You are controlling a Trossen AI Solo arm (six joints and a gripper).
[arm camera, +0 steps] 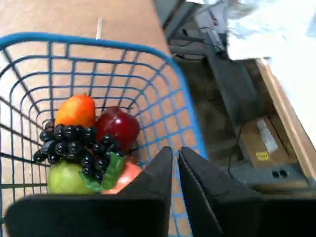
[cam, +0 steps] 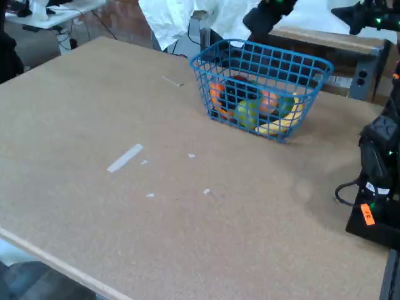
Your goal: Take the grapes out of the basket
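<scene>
A brown tabletop [cam: 156,206] carries a strip of pale tape [cam: 125,157] and small white scraps [cam: 206,191]. Piled fruit: an orange-yellow one [arm camera: 75,111], a dark red one [arm camera: 118,126], a green one [arm camera: 66,178], a banana [cam: 278,127]

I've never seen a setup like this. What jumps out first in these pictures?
The blue basket of toy fruit, at the far side of a big, mostly bare table. In the wrist view, black grapes lie on top of the pile, between an orange fruit, a red one and a green one. The dark gripper fills the bottom edge, nearly shut.
</scene>
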